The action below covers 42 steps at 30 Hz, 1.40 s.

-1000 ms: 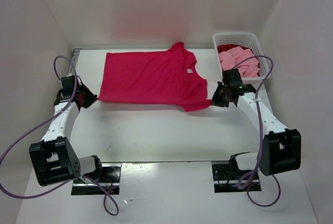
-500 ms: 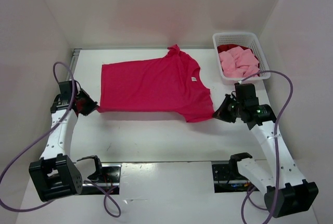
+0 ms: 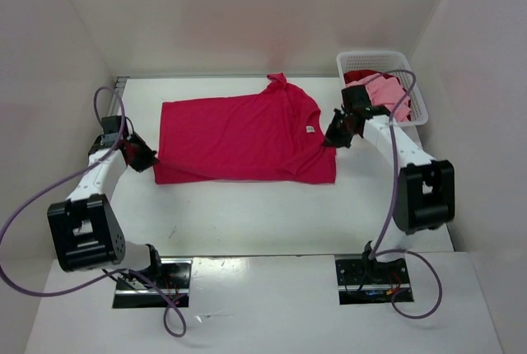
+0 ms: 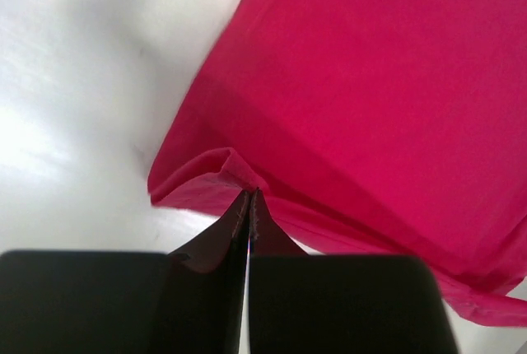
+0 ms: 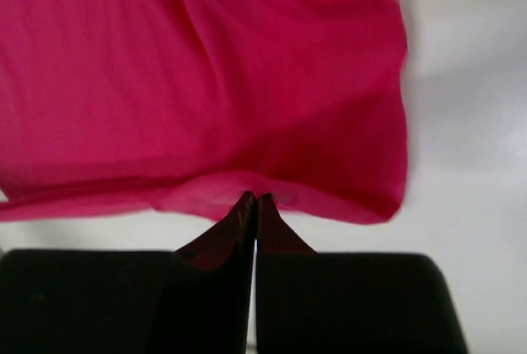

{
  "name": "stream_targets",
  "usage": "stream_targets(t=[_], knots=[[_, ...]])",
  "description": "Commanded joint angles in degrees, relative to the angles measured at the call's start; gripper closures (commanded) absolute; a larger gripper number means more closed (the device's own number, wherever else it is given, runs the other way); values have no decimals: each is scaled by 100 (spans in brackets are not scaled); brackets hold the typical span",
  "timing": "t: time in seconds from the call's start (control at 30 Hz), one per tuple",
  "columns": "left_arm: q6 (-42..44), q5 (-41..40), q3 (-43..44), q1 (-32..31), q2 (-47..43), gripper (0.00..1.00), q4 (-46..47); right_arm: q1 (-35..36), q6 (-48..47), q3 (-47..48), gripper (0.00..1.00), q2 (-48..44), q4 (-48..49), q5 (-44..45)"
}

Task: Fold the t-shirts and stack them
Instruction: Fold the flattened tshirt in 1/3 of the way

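The left hand (image 4: 249,199) and right hand (image 5: 252,200), both closed, each pinch an edge of the bright crimson cloth t-shirt (image 3: 239,140) lying on the white bench (image 3: 247,214). The white lattice basket (image 3: 375,55) holds the light pink t-shirt (image 3: 399,105) and dark red t-shirt (image 3: 358,76).

Open table (image 3: 247,214) lies in front of the crimson t-shirt (image 3: 239,136); the basket (image 3: 370,56) fills the far-right corner.

This looks like a robotics lab test cell: a white table (image 3: 247,214) is boxed in by plain white panels (image 3: 247,8) on three sides, two black-and-white robot arms (image 3: 95,179) are bolted at its near edge, and purple cables (image 3: 96,103) (hanging in slack loops) trail to metal base plates (image 3: 177,276) with exposed wiring; a crimson t-shirt (image 3: 239,136) and white basket (image 3: 416,90) sit as props
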Motion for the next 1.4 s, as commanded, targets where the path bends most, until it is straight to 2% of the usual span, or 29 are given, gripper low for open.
stream_targets(t=[0.0,0.27,0.5,0.6,0.63,0.67,0.7,0.73,0.77,0.87,0.93,0.97,1.0,1.07,1.1,1.13,1.2,1.23,1.37], knots=[[-104,-127,574,40,548,100,614,19,-284,984,100,555,591,389],[-157,-312,1137,40,1428,100,825,19,-337,2591,100,2076,487,583],[-34,-259,1559,40,2246,97,957,19,-390,3340,100,2894,407,882],[27,-312,1639,40,2308,83,957,19,-390,3726,100,3193,268,882],[27,-233,1639,40,2203,76,957,19,-390,3814,95,3194,266,882],[27,-232,1526,40,1889,62,957,19,-390,3815,89,3141,266,882],[27,-232,1412,40,1695,57,957,19,-390,3693,83,2915,318,882],[-25,-232,1271,40,1493,57,1009,19,-390,3509,75,2764,371,882],[-95,-232,957,40,1073,57,1010,19,-390,3403,72,2615,424,882],[-157,-92,393,40,351,66,1010,19,-320,2622,68,1798,670,830],[-228,39,-179,40,-1,69,870,19,-241,1709,80,1060,924,829],[-297,118,-346,40,-99,71,869,19,-180,1393,93,823,1012,829],[-420,232,-504,40,-161,71,869,19,-179,815,98,612,1013,829],[-683,303,-926,188,-215,67,1026,19,-118,-19,100,-55,1084,882],[-685,304,-927,189,-215,67,1079,19,-118,-26,100,-58,1084,882],[-685,304,-927,241,-162,60,1080,19,-118,-182,100,-119,1084,882],[-807,251,-980,242,-110,60,1132,19,-118,-622,91,-242,1084,1040],[-808,251,-1032,294,-109,60,1133,19,-118,-815,81,-243,1084,1040],[-983,110,-1138,295,22,60,1325,19,-118,-940,72,-304,1154,1093]])
